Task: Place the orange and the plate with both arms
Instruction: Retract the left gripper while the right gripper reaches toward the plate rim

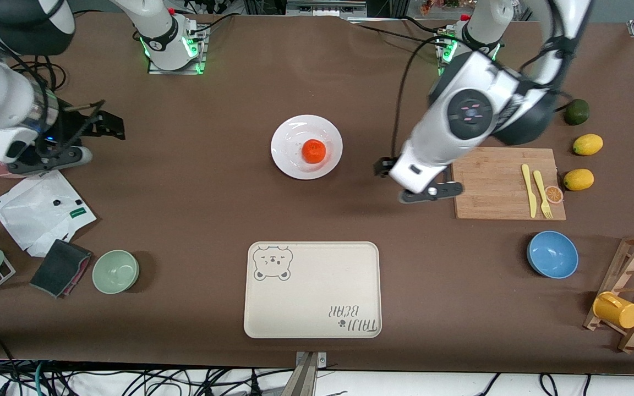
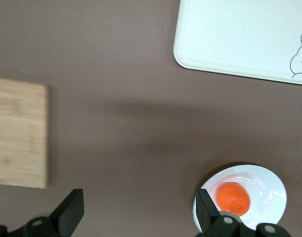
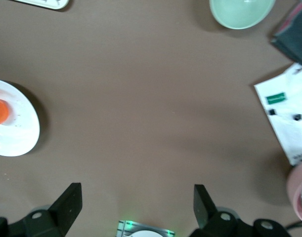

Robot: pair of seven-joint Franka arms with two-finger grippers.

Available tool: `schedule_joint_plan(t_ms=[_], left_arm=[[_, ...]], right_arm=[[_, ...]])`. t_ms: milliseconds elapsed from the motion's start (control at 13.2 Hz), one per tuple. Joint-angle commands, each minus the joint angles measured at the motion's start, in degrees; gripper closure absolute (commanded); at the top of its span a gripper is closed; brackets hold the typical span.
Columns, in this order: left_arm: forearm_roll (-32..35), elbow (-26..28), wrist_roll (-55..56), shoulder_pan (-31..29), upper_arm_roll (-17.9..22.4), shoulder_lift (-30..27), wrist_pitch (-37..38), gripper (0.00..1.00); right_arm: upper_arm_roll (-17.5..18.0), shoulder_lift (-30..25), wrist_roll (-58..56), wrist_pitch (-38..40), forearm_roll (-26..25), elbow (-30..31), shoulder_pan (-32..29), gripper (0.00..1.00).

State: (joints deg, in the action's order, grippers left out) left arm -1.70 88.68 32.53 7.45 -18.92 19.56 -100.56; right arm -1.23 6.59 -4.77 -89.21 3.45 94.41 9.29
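One round glossy white plate [image 1: 306, 147] lies mid-surface, carrying the small round orange-red orange [image 1: 313, 150]. Both lie apart from the released left gripper [image 2: 136, 207] and the released right gripper [image 3: 137, 205], which grasp nothing.

1 orange [image 1: 313, 150]; 1 plate [image 1: 295, 163]; 2 lemons [image 1: 588, 144]; 3 bowls [image 1: 115, 270]; 1 tray [image 1: 317, 297].

Brown table [image 1: 212, 209] under even overhead light; black cables [image 1: 130, 379] along its near edge, metal framing [image 1: 322, 6] beside the bases.
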Motion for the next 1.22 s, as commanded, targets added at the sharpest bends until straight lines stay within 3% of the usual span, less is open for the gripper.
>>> schedule_joint_plan(t_ms=[0, 152, 380, 608, 913, 1141], left_arm=[[-0.24, -1.05, -13.06, -6.81, -0.59, -3.65, 5.26, 0.00], [-0.24, -3.85, -19.41, -10.16, -0.51, -4.36, 9.92, 0.00], [-0.24, -8.61, -25.13, -10.96, 2.46, -5.66, 15.74, 0.00], [-0.41, -5.29, -32.34, -10.17, 8.71, -10.76, 15.13, 0.00], [-1.29, 7.97, -32.62, -5.08, 18.37, -20.34, 6.36, 0.00], [-1.20, 9.24, -32.45, -4.99, 18.13, -21.85, 7.12, 0.00]], right_arm=[[0.35, 0.34, 0.20, -4.29, 4.01, 3.67, -0.24, 0.00], [0.53, 2.28, -0.06, -7.10, 8.48, 5.60, -0.24, 0.00], [0.53, 1.93, -4.44, -16.14, 19.63, 15.69, -0.33, 0.00], [2.89, 2.29, -7.18, -23.35, 24.74, 22.81, -0.33, 0.00], [5.35, 4.30, -17.09, -27.32, 40.10, 29.94, -0.33, 0.00], [7.11, 7.02, -26.50, -29.09, 51.89, 32.15, -0.24, 0.00]])
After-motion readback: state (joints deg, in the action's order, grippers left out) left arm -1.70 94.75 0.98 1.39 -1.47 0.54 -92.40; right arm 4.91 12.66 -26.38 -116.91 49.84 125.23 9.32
